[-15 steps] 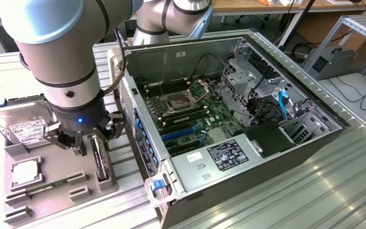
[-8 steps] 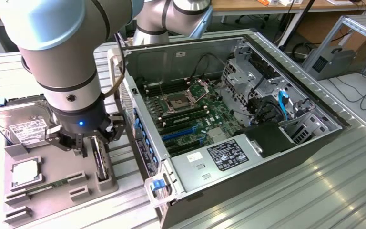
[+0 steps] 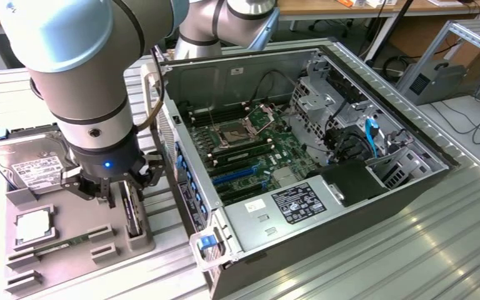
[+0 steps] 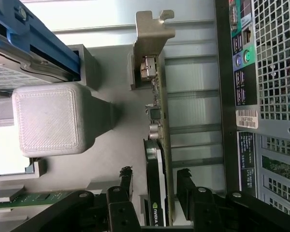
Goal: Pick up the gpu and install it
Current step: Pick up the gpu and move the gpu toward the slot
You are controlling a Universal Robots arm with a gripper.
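The step in hand is the pick-up, with nothing yet lifted. In the lower left of the exterior view the gripper (image 3: 127, 190) hangs over the grey holding tray (image 3: 73, 256), down at the gpu (image 3: 134, 219), which stands on edge in its slot in the tray, just beside the open computer case (image 3: 307, 156). The jaws are open and straddle the card, one finger on each flat face; the wrist view shows a sliver of tray between card and finger on both sides, so by my reading nothing is pinched.

A grasp from here calls for the fingers (image 4: 125, 181) to close squarely on the two faces and then draw straight out of the slot; a skewed pinch could tilt the thin card or snag it on the tray.

The exterior view gives the wider layout: the hard drive (image 3: 35, 165) on the tray further toward its left, and the blue expansion slots (image 3: 235, 175) on the board inside the case. The wrist view gives what the arm's bulk hides there: the gpu (image 4: 157, 159) edge-on, its pale metal bracket (image 4: 152, 36) at the end far from the gripper (image 4: 154, 176), and the case's rear panel (image 4: 275, 72) alongside.
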